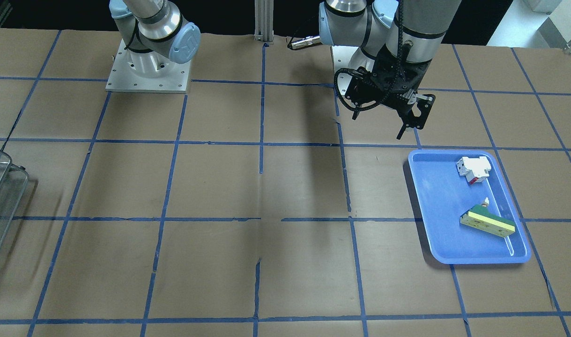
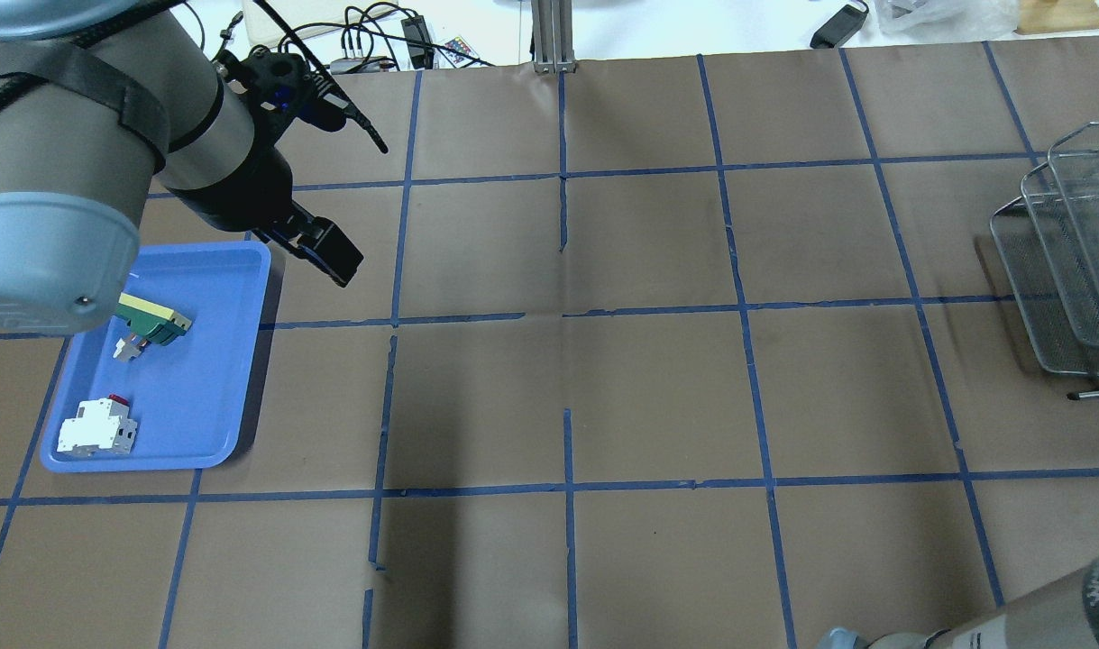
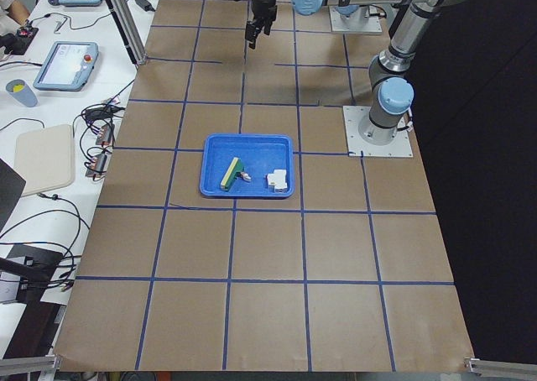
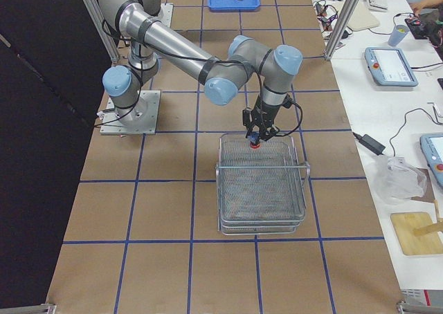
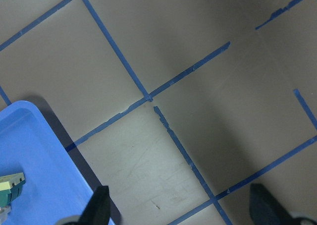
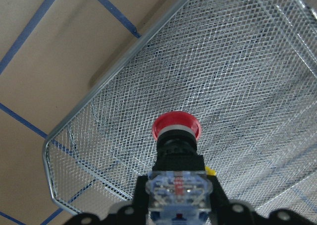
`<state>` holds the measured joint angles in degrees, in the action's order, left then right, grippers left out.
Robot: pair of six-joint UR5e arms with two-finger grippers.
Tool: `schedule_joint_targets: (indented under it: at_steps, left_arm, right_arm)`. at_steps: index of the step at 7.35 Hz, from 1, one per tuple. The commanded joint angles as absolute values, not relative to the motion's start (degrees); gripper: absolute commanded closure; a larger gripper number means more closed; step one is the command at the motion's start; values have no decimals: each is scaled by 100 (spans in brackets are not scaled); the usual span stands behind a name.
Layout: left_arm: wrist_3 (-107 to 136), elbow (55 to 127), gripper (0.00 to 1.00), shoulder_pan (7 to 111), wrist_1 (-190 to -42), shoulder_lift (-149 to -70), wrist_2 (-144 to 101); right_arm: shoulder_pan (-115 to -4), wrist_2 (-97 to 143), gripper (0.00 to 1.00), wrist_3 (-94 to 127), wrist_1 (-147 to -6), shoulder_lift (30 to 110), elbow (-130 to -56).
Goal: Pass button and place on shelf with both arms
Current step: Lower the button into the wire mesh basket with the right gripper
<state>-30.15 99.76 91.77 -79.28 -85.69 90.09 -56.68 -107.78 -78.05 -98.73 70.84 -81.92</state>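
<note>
The button [image 6: 177,128], with a red mushroom head, a black body and a blue-and-white rear block, is held in my right gripper [image 6: 177,185], which is shut on it. In the exterior right view the right gripper [image 4: 255,135] holds the button [image 4: 255,145] just above the far edge of the silver wire-mesh shelf [image 4: 263,189]. The mesh [image 6: 257,76] lies right under the red head. The shelf also shows at the table's edge in the overhead view [image 2: 1063,261]. My left gripper [image 1: 412,122] is open and empty, above the table beside the blue tray; its fingers [image 5: 99,207] stand wide apart.
A blue tray [image 1: 440,201] holds a white-and-red boxy switch [image 1: 474,169] and a yellow-green wedge block [image 1: 487,222]; it also shows in the overhead view [image 2: 206,361]. The arm bases stand at the table's back. Side benches with tablets and cables flank the operators' side.
</note>
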Motion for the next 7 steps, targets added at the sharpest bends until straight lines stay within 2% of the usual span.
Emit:
schedule_joint_targets:
  at_steps: [1, 4, 5, 7]
  left_arm:
    - [-3015, 9976, 0, 9176, -7928, -8569, 9009]
    - [-3015, 9976, 0, 9176, -7928, -8578, 9009]
    - [-3015, 9976, 0, 9176, -7928, -8578, 9009]
    - [-3015, 9976, 0, 9176, -7919, -8578, 9009]
  right_arm:
    - [-5669, -10793, 91, -7787, -9870, 7023, -8191]
    - [-5669, -10775, 73, -7787, -9861, 6996, -8200]
    - [-5669, -10767, 71, -7787, -9861, 6953, -8191]
    - [-5669, -10758, 51, -7778, -9853, 6952, -8200]
